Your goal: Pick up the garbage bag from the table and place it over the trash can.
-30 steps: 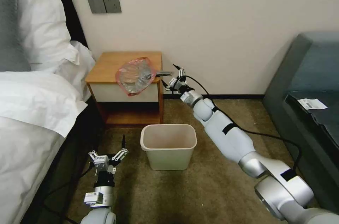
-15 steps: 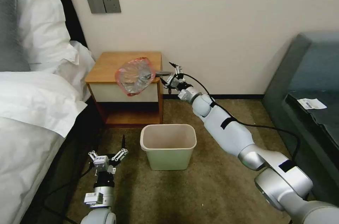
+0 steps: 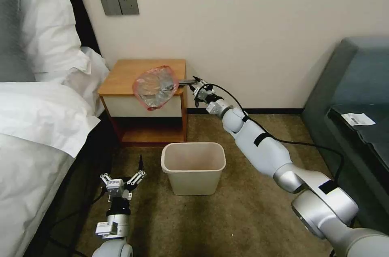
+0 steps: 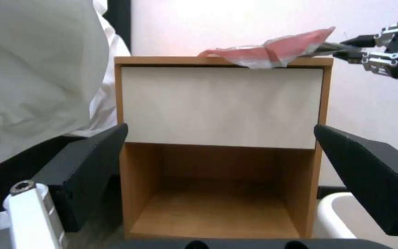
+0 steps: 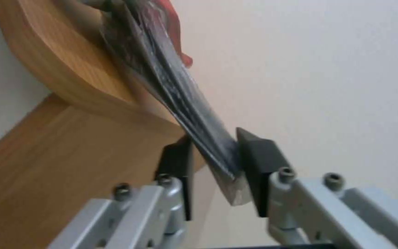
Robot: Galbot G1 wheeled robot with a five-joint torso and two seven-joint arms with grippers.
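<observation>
The garbage bag [image 3: 155, 86] lies crumpled on the front right corner of the table [image 3: 123, 71], pink-edged and translucent. A flat edge of the bag [image 5: 194, 114] sticks out past the table's right side. My right gripper [image 3: 193, 84] reaches in from the right at table-top height and is closing on that overhanging edge, one dark pad [image 5: 259, 155] on each side. The trash can [image 3: 193, 167] stands on the carpet in front of the table. My left gripper [image 3: 122, 179] waits at drawer height, left of the can, open, facing the table's drawer front [image 4: 222, 103].
A bed with white duvet [image 3: 36, 119] and pillows runs along the left. A dark sofa [image 3: 356, 99] with a paper label stands at the right. A black cable [image 3: 300, 145] trails along my right arm. Open carpet [image 3: 243, 212] lies right of the can.
My right gripper has slid left onto the bag's overhanging edge and its fingers are closing on it. The left arm and the can have stayed put.
</observation>
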